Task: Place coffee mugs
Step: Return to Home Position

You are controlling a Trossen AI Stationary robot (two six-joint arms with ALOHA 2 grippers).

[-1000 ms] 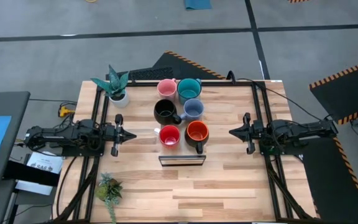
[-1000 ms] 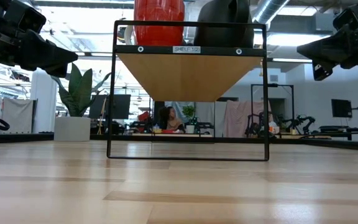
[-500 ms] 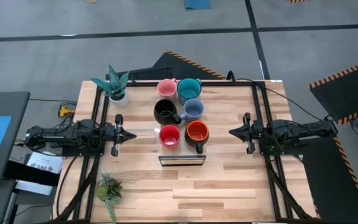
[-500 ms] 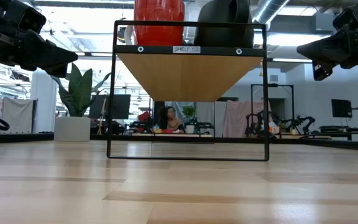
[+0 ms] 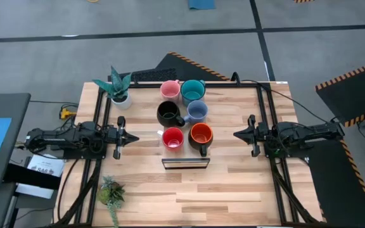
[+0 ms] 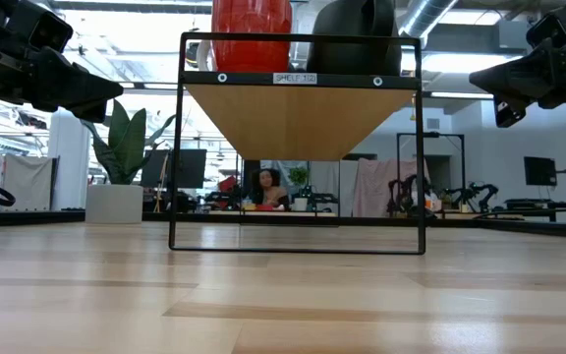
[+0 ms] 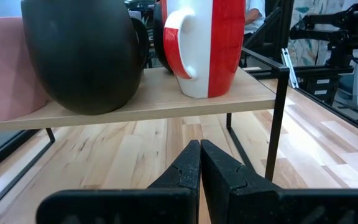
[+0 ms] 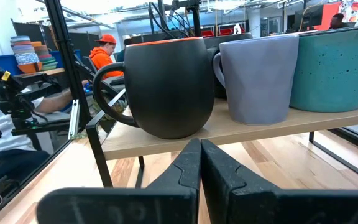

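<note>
Left pincer (image 5: pixel 135 137) sits at middle left of the overhead frame, fingers pressed together with nothing between them. Right pincer (image 5: pixel 236 134) mirrors it at middle right, also closed on empty air. And what has changed over the last second? Nothing at all, folks: both arms lie exactly where they were, level and pointing inward, and no mug has shifted. We read that stillness as the arms being parked, with the return home as good as finished.

Now the mugs. All six stand in the centre of the overhead frame, on top of the shelf (image 6: pixel 298 118), packed close in three pairs. Toward the top we have the pink mug (image 5: pixel 169 90) with the teal mug (image 5: pixel 192 90) at its right. Below them comes the black mug (image 5: pixel 167 113) beside the pale blue mug (image 5: pixel 197 111). Lowest in the frame are the red mug (image 5: pixel 172 137) and the black-and-orange mug (image 5: pixel 200 134). None is left down on the table (image 5: pixel 233 190), so we judge the placing done.

Relative to the pincers, that lowest pair lies between the two tips. The red mug is near the left one but clear of it, and the black-and-orange mug is near the right one, further off. Each wrist view shows its closed fingers low, short of the shelf board, mugs up on the board beyond them. Two potted plants (image 5: pixel 116 85) stand apart at the left.
</note>
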